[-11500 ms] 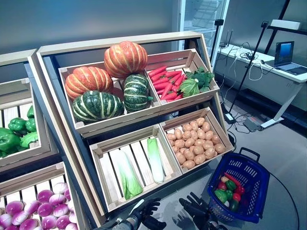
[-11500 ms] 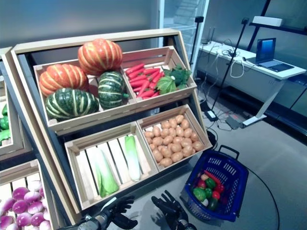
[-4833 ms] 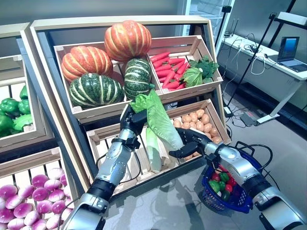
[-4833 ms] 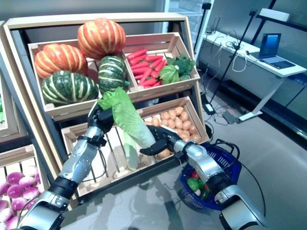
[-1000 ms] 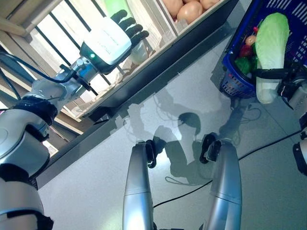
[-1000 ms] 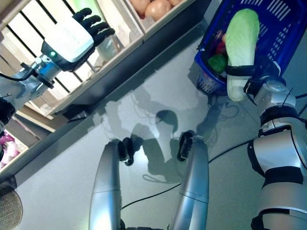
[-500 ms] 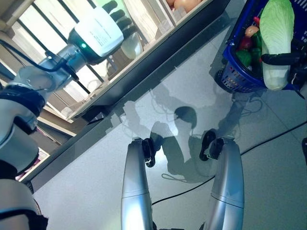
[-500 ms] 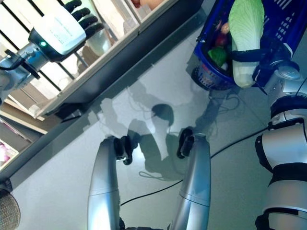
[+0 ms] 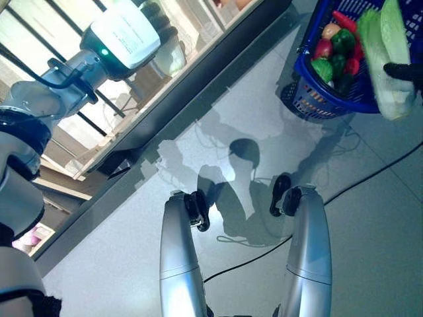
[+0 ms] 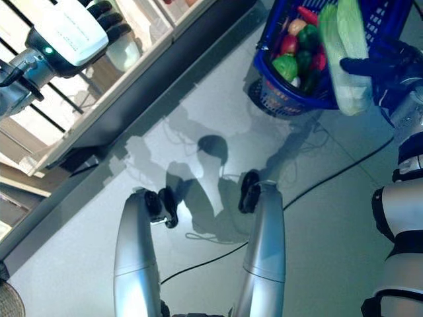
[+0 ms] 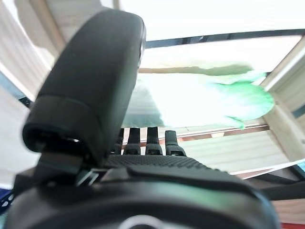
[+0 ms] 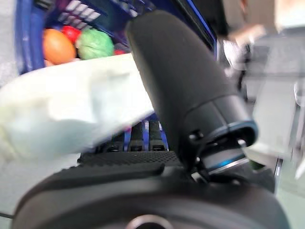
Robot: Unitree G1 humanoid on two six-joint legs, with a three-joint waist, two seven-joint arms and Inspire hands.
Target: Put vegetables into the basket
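I hold one long pale green napa cabbage (image 10: 349,56) in my right robot hand (image 10: 380,63), fingers and thumb curled round its lower half, at the far right of the scene. The cabbage hangs over the near right rim of the one blue plastic shopping basket (image 9: 317,99), its white stem end lower and nearer than the rim, its leafy end reaching up across the basket's opening; it is not resting inside. My right wrist view shows the thumb (image 12: 181,81) wrapped over the cabbage's pale body with the basket's blue mesh just beyond. In the basket lie several small vegetables: I count one green pepper (image 9: 342,41), a second rounder green one (image 9: 322,68), one red chilli (image 9: 344,18), one pale orange round piece (image 9: 330,30) and at least two red pieces (image 9: 324,48), though the pile hides how many more lie below. The basket stands on the grey floor (image 9: 231,119), just beside the dark base of the wooden slatted display stand (image 9: 198,69). My left robot hand (image 9: 129,36) is at the far left, well apart from the basket, raised at a wooden crate, fingers straight and holding nothing; past them, its wrist view shows one second green leafy cabbage (image 11: 209,98) lying on the slats.
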